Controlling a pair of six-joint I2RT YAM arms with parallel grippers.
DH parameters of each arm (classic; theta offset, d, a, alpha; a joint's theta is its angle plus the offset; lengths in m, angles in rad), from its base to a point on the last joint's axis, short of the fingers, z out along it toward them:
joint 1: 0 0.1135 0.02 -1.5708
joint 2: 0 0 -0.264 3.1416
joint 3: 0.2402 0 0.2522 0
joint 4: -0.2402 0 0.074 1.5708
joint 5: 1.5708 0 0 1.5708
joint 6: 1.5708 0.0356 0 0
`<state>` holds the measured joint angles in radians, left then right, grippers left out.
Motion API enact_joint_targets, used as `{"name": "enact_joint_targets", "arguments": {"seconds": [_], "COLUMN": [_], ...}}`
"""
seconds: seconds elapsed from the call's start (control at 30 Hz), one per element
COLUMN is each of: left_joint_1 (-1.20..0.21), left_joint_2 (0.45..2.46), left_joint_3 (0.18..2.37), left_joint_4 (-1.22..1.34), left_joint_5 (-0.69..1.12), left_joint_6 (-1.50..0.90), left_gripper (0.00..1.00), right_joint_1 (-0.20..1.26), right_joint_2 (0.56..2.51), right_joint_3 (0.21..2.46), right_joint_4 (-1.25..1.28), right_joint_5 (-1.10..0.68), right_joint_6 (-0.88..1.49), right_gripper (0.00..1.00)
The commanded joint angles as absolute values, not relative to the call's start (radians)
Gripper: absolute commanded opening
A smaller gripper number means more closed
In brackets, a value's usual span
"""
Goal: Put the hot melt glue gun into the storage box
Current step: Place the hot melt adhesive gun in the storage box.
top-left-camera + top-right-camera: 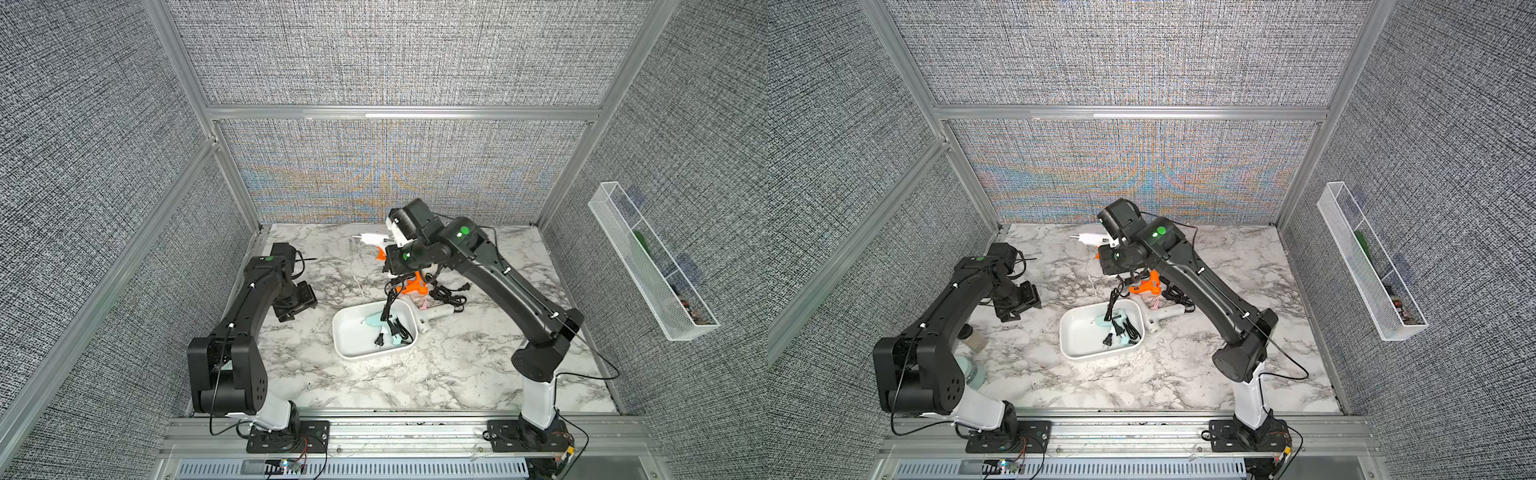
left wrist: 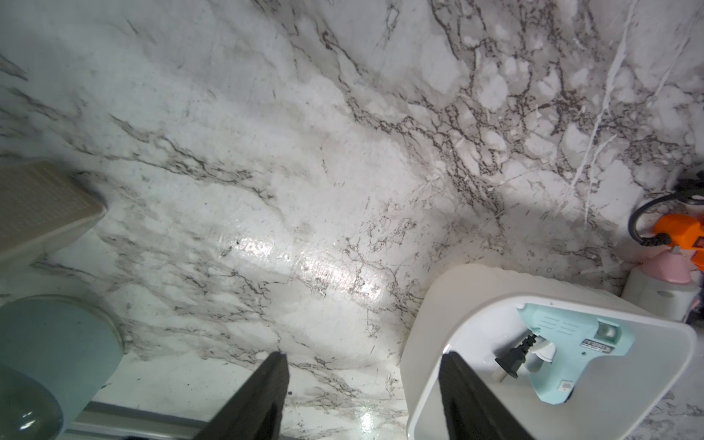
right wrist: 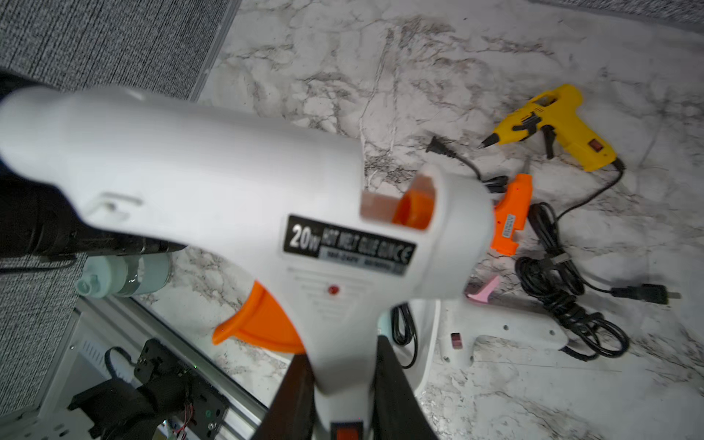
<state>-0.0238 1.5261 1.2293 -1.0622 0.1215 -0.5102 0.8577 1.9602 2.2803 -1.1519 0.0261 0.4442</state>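
My right jaws clamp handle of white plastic hot melt glue gun [image 3: 228,183], aloft; left jaws wide, empty.

Grey woven panels [image 1: 374,62] in aluminium framing [image 1: 403,112] surround a marble tabletop [image 1: 415,382].

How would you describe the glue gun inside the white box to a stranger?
Look at the marble table: near its middle stands a white storage box. A glue gun lies inside it. Unlike the orange glue gun just beyond the box, it is pale mint.
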Motion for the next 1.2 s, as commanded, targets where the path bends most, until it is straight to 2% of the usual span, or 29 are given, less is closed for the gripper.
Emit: {"name": "enact_joint_targets", "arguments": {"seconds": [0.0, 0.17, 0.7, 0.8, 1.03, 1.17], "left_joint_1": [-0.023, -0.020, -0.018, -0.018, -0.013, -0.013], "left_joint_2": [1.515, 1.512, 1.475, 1.474, 1.474, 1.483], "left_joint_3": [1.220, 1.214, 1.181, 1.181, 1.180, 1.183], "left_joint_4": [-1.049, -1.051, -1.060, -1.060, -1.060, -1.056], "left_joint_5": [0.115, 0.115, 0.094, 0.092, 0.089, 0.090], "left_joint_6": [-0.525, -0.521, -0.512, -0.512, -0.504, -0.502], "left_gripper": [0.68, 0.68, 0.68, 0.68, 0.68, 0.68], "right_joint_1": [0.891, 0.910, 0.931, 0.932, 0.950, 0.938], "right_joint_2": [1.970, 2.000, 2.157, 2.136, 1.975, 1.940], "right_joint_3": [2.228, 2.176, 2.338, 2.239, 1.769, 1.612], "right_joint_4": [-1.097, -1.039, -1.046, -1.044, -0.929, -0.898], "right_joint_5": [-0.044, -0.073, -0.098, -0.117, -0.152, -0.143], "right_joint_6": [0.427, 0.409, 0.391, 0.393, 0.428, 0.443], "right_gripper": [0.00, 0.00, 0.00, 0.00, 0.00, 0.00]}}
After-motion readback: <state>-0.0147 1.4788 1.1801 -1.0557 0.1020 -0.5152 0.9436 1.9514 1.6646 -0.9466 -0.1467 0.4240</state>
